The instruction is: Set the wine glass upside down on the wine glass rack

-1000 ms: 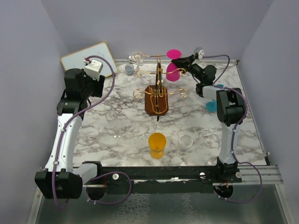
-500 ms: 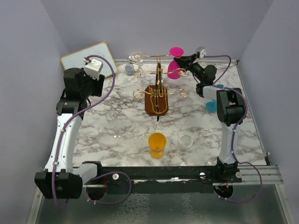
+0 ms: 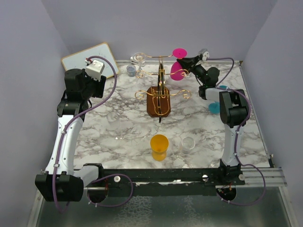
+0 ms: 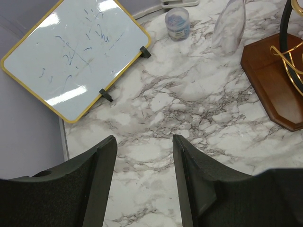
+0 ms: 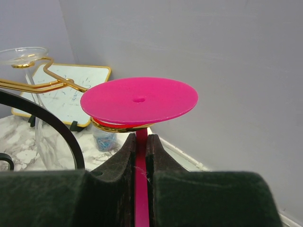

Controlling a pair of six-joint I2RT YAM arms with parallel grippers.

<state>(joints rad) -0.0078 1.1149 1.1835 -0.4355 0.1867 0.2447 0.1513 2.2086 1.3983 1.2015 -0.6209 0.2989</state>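
Grips the pink wine glass by its stem with the right gripper, fingers clenched just beneath the round foot. Hangs upside down at the far right of the wine glass rack, foot uppermost and, judging by the right wrist view, resting on the gold scroll loop of an upper arm, bowl hanging below, above the marble table. Looks like the seating step, close to complete. To finish well: check for the stem fully inside the loop and the foot flat on the wire on both sides before letting go; open slowly, then back straight out along the arm's line without brushing the stem; avoid any sideways tug, given thin, springy-looking wire and a clear wine glass hanging on the opposite side, liable to swing. Left gripper: released, nothing between its pads, poised above bare marble. No brand or label legible anywhere; only blue marker scribbles on the yellow-framed whiteboard, unreadable as words, and a small jar with bluish contents, no text made out.
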